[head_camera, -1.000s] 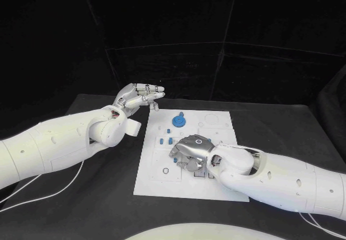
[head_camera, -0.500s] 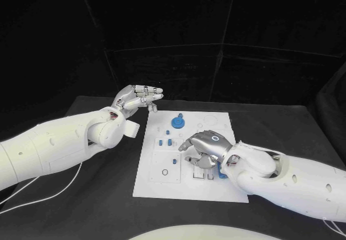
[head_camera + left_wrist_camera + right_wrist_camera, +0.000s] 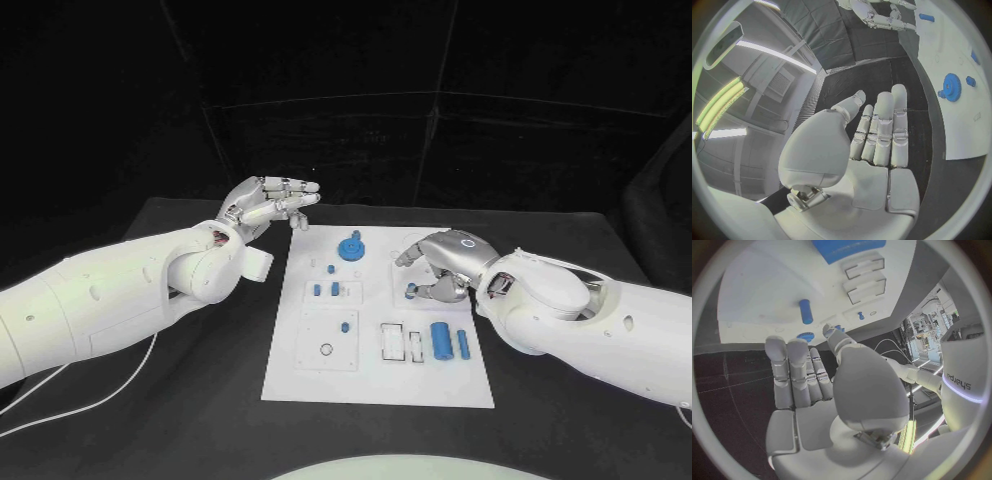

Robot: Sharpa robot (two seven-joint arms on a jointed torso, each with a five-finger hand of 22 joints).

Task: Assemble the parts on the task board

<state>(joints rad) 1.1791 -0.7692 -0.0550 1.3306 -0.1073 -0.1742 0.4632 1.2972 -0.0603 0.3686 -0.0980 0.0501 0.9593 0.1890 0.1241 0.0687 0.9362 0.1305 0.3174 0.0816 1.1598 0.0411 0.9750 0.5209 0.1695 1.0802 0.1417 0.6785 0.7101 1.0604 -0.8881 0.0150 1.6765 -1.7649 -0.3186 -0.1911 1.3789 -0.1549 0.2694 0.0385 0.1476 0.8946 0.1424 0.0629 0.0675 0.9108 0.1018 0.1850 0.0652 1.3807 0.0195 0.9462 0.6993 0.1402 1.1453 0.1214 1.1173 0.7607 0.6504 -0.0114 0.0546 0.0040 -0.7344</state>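
The white task board [image 3: 378, 375] lies in the middle of the black table. A blue gear [image 3: 353, 247] stands on its far part, with small blue pieces [image 3: 333, 289] nearer. Two blue cylinders [image 3: 440, 340] lie side by side at the near right, beside white slots [image 3: 392, 341]. My right hand [image 3: 440, 264] hovers over the board's right side, fingers bent down, holding nothing; its wrist view shows the fingers [image 3: 797, 371] straight over the board [image 3: 767, 290]. My left hand [image 3: 268, 204] is raised beyond the board's far left corner, empty, fingers [image 3: 882, 131] stretched out together.
Black table [image 3: 577, 240] surrounds the board on all sides. A white cable [image 3: 108, 385] runs across the table at the near left under my left arm. In the left wrist view the gear [image 3: 950, 87] stands on the board [image 3: 957, 50].
My right hand has moved from over the board's near middle and drawn back to the far right, uncovering the slots and the two blue cylinders. The left hand has barely moved.
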